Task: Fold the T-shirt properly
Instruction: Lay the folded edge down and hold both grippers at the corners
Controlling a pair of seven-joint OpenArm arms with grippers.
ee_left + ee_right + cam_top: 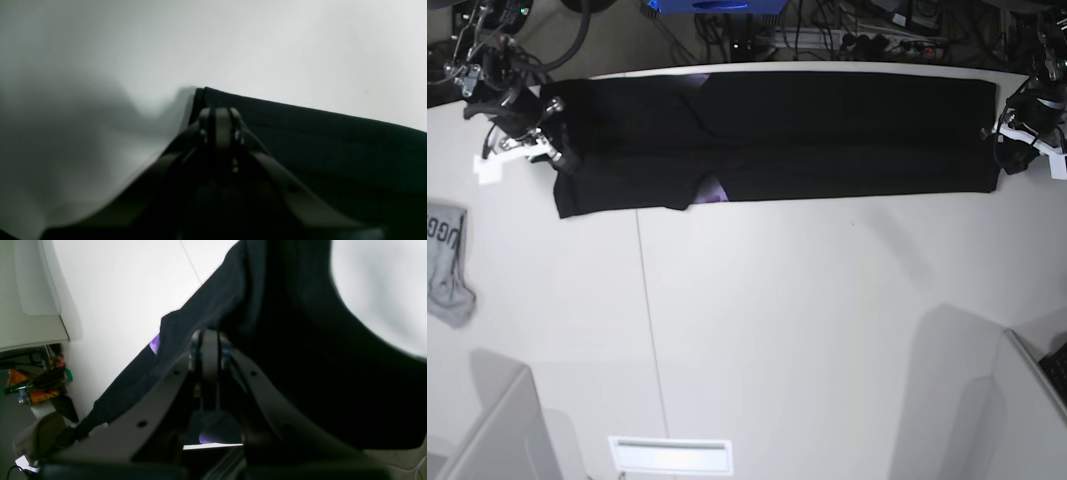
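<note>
T-shirt [827,130] ends in both grippers' grip

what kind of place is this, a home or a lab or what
Most likely a robotics lab or workshop, not a home. A plain white table carries the black T-shirt, with a robot arm at each end, and tangled cables and electronics crowd the floor behind the table's far edge.
</note>
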